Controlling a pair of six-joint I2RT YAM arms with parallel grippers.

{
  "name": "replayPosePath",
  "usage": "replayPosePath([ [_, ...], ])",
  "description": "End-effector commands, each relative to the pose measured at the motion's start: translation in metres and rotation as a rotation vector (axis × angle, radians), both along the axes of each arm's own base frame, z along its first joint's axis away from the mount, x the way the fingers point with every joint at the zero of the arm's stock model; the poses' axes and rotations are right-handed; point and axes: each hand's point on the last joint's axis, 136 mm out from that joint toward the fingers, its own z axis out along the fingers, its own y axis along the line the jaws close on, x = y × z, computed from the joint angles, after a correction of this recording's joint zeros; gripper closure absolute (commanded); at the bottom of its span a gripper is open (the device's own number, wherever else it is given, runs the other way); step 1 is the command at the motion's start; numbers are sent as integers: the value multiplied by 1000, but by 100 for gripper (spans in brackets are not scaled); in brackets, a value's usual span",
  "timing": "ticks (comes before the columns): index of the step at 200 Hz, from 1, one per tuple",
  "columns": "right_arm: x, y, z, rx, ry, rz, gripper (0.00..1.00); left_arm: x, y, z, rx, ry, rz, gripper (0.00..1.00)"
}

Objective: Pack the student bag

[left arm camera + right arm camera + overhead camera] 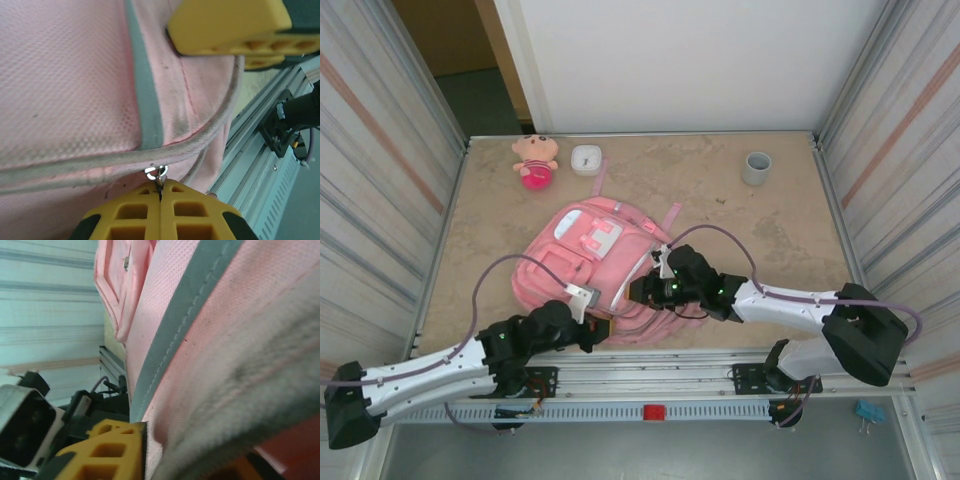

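- The student bag (585, 255) is lying flat mid-table (500, 230), front pockets facing up, near edge reaching twd the arm bases; can't tell what's inside.
- L pincer (160, 186) is gripping the metal zip pull (157, 174) at the bag's piped seam, fingers pressed fully together.
- R pincer (638, 290) is pinching a fold of bag fabric by the grey trim, fingers nearly closed, just beside the L one.
- Grey cup (756, 167) is standing upright at far right of table; contents not readable.
- Small white dish (586, 158) is sitting just beside a plush doll (535, 160) at far left, near the bag's top strap.
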Motion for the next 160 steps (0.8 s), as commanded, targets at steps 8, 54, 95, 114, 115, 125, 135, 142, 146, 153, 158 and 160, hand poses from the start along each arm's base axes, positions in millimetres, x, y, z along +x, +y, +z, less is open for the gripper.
replayPosePath([
  [8, 12, 22, 27, 88, -61, 2, 93, 4, -27, 33, -97, -79, -71, 100],
  [54, 18, 19, 19, 51, -100, 25, 96, 12, -53, 60, -133, -165, -120, 98],
  [95, 22, -7, 21, -50, -184, 146, 97, 20, -56, 75, 31, -275, -149, 61],
  [114, 21, -21, 23, -126, -262, 248, 96, 21, -45, 81, 168, -363, -171, 40],
  [115, 21, -22, 23, -129, -265, 253, 96, 22, -44, 81, 175, -367, -171, 40],
  [125, 23, -29, 24, -141, -276, 287, 96, 23, -39, 86, 209, -409, -181, 36],
  [135, 26, -36, 27, -132, -277, 309, 97, 24, -34, 90, 236, -459, -197, 33],
  [142, 28, -40, 28, -122, -279, 323, 97, 25, -31, 94, 254, -504, -214, 32],
  [146, 30, -42, 28, -119, -277, 324, 97, 25, -29, 95, 262, -528, -220, 32],
  [153, 33, -47, 29, -117, -273, 324, 97, 26, -27, 96, 284, -580, -242, 31],
  [158, 36, -49, 31, -116, -273, 325, 97, 27, -25, 95, 303, -618, -258, 31],
  [160, 37, -51, 31, -116, -274, 326, 97, 27, -24, 94, 311, -633, -267, 31],
])
